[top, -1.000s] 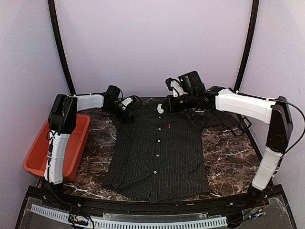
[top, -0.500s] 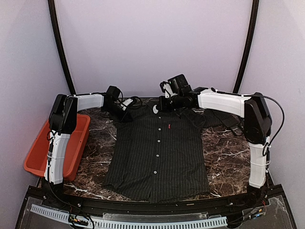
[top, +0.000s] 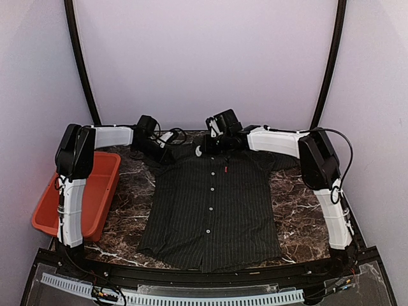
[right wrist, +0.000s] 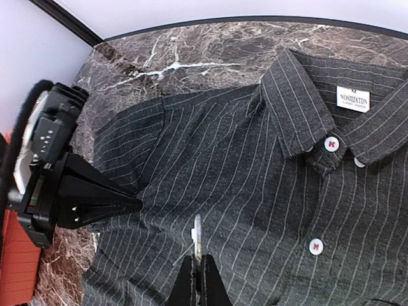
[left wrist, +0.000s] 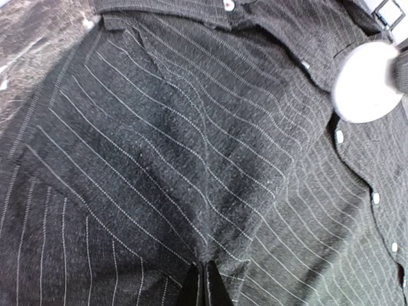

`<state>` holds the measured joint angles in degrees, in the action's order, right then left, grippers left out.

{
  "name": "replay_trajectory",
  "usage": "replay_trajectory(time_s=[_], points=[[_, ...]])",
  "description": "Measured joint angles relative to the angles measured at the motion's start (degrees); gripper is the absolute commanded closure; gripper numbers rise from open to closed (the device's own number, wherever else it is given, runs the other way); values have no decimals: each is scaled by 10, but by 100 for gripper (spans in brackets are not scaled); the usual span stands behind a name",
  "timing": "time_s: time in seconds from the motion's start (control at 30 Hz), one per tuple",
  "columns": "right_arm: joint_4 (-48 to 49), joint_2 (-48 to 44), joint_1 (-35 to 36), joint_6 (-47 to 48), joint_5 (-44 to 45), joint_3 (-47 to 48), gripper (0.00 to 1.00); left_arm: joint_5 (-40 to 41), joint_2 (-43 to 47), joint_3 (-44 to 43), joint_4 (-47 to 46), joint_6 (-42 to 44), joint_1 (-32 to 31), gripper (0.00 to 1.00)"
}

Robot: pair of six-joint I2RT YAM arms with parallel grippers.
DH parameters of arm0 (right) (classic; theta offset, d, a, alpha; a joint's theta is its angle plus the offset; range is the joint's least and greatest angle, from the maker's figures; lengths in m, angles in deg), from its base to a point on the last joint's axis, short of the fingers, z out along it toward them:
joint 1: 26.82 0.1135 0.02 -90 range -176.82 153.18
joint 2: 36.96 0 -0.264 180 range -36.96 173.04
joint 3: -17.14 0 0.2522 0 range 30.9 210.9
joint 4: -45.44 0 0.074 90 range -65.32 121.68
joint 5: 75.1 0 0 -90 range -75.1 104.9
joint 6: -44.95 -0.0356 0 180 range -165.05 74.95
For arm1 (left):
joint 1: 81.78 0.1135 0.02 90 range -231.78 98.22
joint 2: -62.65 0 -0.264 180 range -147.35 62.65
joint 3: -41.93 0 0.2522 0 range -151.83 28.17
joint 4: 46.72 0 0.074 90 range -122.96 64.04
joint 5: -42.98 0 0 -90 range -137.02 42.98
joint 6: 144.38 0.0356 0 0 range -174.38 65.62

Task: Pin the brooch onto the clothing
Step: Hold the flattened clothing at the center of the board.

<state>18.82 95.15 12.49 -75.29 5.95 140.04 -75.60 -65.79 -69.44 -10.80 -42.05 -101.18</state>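
The left gripper [left wrist: 201, 273] pinches the shirt [top: 210, 204], jaws together. The right gripper [right wrist: 197, 262] squeezes the round white brooch [left wrist: 366, 83] in its jaws.

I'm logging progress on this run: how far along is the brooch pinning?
Done: the shirt lies flat and buttoned, and the brooch is picked up. In hand: the left gripper pinches shoulder fabric while the right gripper holds the brooch over the chest near the collar. Left: pinning it on; it looks unattached.
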Motion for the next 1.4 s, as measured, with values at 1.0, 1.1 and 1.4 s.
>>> replay_trajectory(time_s=[1.0,1.1,1.4], points=[[6,94,7,-43,8,86,100,-45,101,94,-97,17,31,21],[0,94,6,-46,8,83,100,-29,97,78,-84,75,21,22],[-14,87,0,-50,4,50,100,-21,38,-25,-23,215,-23,30]])
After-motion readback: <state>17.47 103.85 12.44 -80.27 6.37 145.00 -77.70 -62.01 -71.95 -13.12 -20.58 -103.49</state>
